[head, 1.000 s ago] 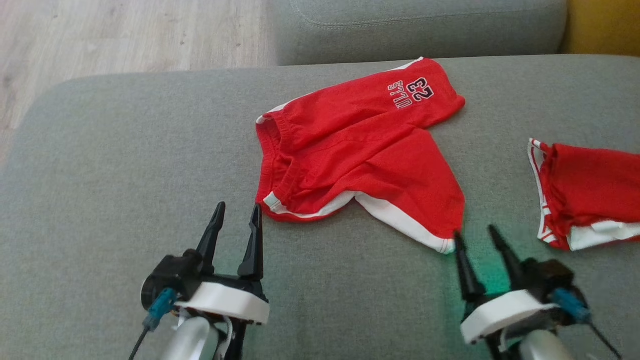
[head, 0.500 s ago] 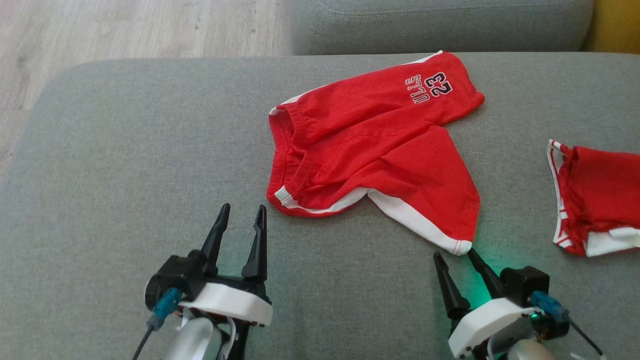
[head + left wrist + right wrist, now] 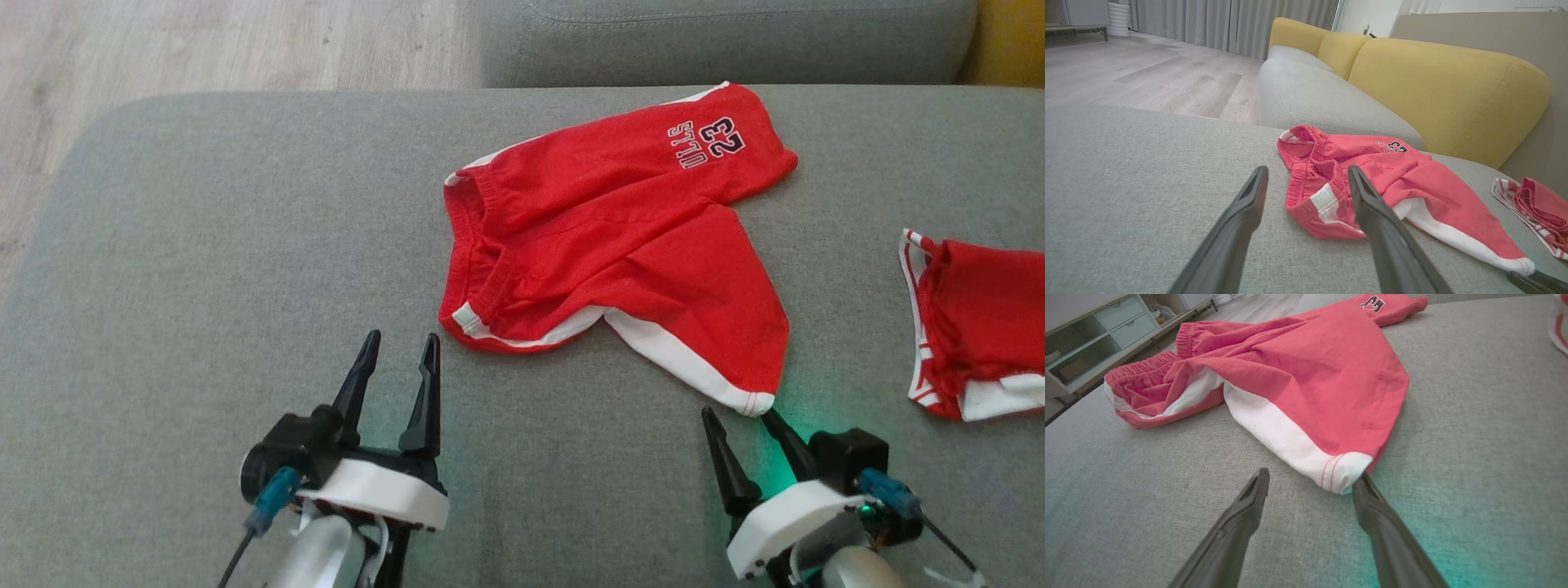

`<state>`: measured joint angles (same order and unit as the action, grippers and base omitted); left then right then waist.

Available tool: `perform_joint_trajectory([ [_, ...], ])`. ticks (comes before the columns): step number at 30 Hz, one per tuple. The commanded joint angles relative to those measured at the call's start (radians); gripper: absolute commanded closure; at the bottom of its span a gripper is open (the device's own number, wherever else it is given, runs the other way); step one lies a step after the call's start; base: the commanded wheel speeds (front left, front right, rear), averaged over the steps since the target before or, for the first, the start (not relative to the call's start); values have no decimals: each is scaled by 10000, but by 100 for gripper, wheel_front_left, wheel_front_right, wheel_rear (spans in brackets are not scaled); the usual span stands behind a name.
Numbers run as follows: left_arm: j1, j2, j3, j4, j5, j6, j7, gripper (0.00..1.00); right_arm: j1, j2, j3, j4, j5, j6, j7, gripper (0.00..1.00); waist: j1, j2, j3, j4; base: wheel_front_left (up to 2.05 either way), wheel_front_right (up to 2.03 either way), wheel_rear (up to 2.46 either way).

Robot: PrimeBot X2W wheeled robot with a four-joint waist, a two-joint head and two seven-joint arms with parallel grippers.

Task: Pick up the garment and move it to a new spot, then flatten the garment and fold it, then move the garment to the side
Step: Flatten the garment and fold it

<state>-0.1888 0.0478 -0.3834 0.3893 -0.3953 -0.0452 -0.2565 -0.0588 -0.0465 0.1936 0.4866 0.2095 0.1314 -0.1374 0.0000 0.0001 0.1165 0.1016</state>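
Red shorts [image 3: 612, 245] lie rumpled on the grey cushion [image 3: 204, 245], from centre to upper right of the head view, with the waistband [image 3: 467, 245] toward the left and the "23" print [image 3: 706, 140] at the upper right. Left gripper [image 3: 402, 336], lower left: fingers spread, empty, tips near the waistband's lower end. Right gripper [image 3: 737, 413], lower right: fingers spread, nothing pinched. In the right wrist view the hem corner [image 3: 1345, 475] sits against one fingertip; actual contact cannot be told. Second red garment [image 3: 980, 327] lies at the right edge, apart.
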Motion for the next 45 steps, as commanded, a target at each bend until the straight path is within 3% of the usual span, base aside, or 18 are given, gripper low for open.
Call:
perform_joint_trajectory([
  [1,-488,24,270,-256,27,-18,-53,0,-501,-38,288,-202,-86,-7,-46,0,0,-1,25,2,0,0,0],
  [7,-525,24,285,-258,26,-8,-53,0,-812,-38,433,132,-76,-7,34,0,0,-1,95,-18,0,0,0],
  [8,-531,24,290,-256,28,-6,-53,0,-874,-38,491,202,-71,-7,39,25,0,-1,103,-24,0,0,0],
  [9,-537,24,293,-253,31,-5,-53,0,-933,-37,548,269,-56,-7,34,57,0,-1,109,-28,0,0,0],
  [10,-543,24,294,-250,35,-4,-53,0,-997,-37,600,323,-50,-7,6,100,0,-1,116,-30,0,0,0],
  [15,-561,24,344,-243,60,-9,-53,0,-1162,-37,468,485,-3,-7,-199,100,0,-1,109,-48,0,0,0],
  [28,-612,26,532,-102,424,-264,-53,0,-970,-232,-1324,625,-549,-7,-603,100,0,-1,8,-257,0,0,0],
  [34,-1307,479,-473,967,988,-714,72,0,-1002,-260,-1406,433,-706,-7,-529,100,0,-1,127,-453,0,0,0],
  [40,-2662,1129,-1402,2029,1566,-821,737,0,-1138,-212,-1299,336,-804,-7,-453,100,0,-1,421,-686,0,0,0],
  [45,-3468,1476,-2213,2737,1421,-849,1186,0,-1238,-162,-1175,332,-800,-7,-431,100,0,-1,592,-872,0,0,0],
])
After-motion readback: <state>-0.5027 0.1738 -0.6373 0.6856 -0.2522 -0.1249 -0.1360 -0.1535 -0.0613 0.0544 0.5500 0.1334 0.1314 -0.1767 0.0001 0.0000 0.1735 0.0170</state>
